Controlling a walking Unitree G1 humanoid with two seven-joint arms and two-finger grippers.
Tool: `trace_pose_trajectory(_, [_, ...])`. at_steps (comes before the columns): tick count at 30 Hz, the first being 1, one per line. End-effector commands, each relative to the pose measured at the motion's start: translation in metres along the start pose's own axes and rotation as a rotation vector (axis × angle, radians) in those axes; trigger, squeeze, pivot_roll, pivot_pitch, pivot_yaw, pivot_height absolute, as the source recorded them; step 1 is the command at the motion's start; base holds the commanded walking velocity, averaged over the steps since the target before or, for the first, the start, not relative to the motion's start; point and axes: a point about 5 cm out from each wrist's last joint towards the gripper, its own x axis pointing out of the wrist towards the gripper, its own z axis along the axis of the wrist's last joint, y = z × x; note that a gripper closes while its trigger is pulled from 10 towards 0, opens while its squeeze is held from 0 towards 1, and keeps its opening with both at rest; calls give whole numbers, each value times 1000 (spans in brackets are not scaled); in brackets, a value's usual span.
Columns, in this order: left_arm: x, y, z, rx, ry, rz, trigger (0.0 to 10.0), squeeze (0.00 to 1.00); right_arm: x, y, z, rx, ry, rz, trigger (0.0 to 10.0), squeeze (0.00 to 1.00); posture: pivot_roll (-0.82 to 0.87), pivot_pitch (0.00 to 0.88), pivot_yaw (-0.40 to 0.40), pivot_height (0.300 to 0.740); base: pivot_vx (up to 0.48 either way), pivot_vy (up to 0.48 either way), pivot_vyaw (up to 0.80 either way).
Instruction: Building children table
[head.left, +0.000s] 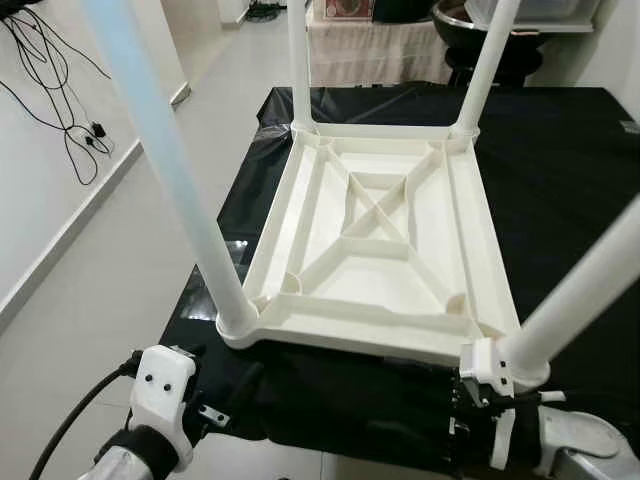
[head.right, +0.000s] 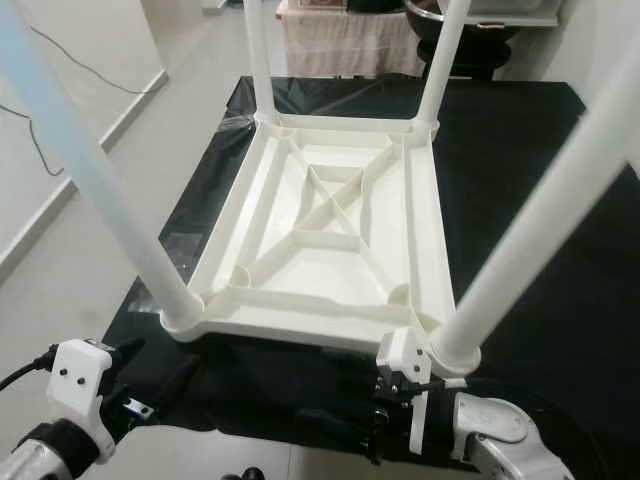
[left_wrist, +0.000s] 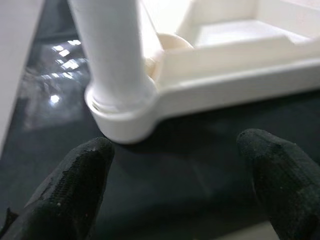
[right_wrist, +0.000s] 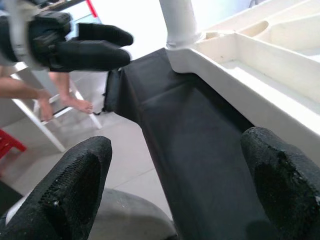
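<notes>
A white plastic children's table (head.left: 380, 230) lies upside down on a black cloth (head.left: 560, 170). Four white legs stand up from its corners: the near-left leg (head.left: 170, 170), the near-right leg (head.left: 585, 285) and two far legs (head.left: 297, 60). My left gripper (left_wrist: 175, 185) is open, low at the cloth's near edge, facing the near-left leg's socket (left_wrist: 122, 112) without touching it. My right gripper (right_wrist: 175, 185) is open too, just below the near-right corner (head.right: 440, 350), looking along the table's near rim (right_wrist: 260, 95). Across that rim the left gripper (right_wrist: 95, 47) shows again.
The cloth's near edge (head.left: 300, 440) drops to pale floor. Cables (head.left: 60, 90) hang on the left wall. A draped cabinet (head.left: 370, 45) stands behind. A person's bare feet (right_wrist: 75, 102) and a white stool leg (right_wrist: 40, 127) are off to my left.
</notes>
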Motion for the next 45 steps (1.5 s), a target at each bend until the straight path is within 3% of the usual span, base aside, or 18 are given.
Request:
trace_pose_trajectory(1, [0,5,-1,19,12,28,10000,0,4,-1,0,-16,-12,-27,10000,0,45,201,14,740,0,0,0])
trace_pose_trajectory(11, [2,9,0,35,2,45,10000,0,12,-23,3,-66,-12,-243,10000,0,41,203,10,740,0,0,0])
trace_pose_trajectory(15, [4,11,0,45,-2,60,10000,0,19,-30,8,-29,-68,-349,10000,0,36,204,9,740,0,0,0])
trace_pose_trajectory(21, [5,12,0,50,-3,62,10000,0,24,-20,13,34,-130,-312,10000,0,32,204,6,740,0,0,0])
trace_pose_trajectory(24, [6,13,0,64,-5,59,10000,0,3,13,7,31,-27,-42,10000,0,16,209,8,740,0,0,0])
trace_pose_trajectory(29, [9,13,0,76,-8,49,10000,0,-33,28,6,47,135,95,10000,0,9,210,13,740,0,0,0])
trace_pose_trajectory(30, [9,13,0,76,-8,49,10000,0,-33,28,6,47,135,95,10000,0,9,210,13,740,0,0,0])
trace_pose_trajectory(31, [9,13,1,82,-12,42,10000,0,-48,33,4,63,202,120,10000,0,-1,209,11,740,0,0,0])
trace_pose_trajectory(38, [14,12,6,102,-42,19,10000,0,-64,32,11,45,261,67,10000,0,-18,205,11,740,0,0,0])
trace_pose_trajectory(41, [16,12,8,111,-52,14,10000,0,-65,21,16,13,269,-58,10000,0,-31,202,13,740,0,0,0])
trace_pose_trajectory(44, [16,13,8,113,-53,14,10000,0,-66,18,16,4,276,-91,10000,0,-33,203,14,740,0,0,0])
trace_pose_trajectory(45, [16,13,8,113,-56,12,10000,0,-75,7,14,43,307,-230,10000,0,-43,198,12,740,0,0,0])
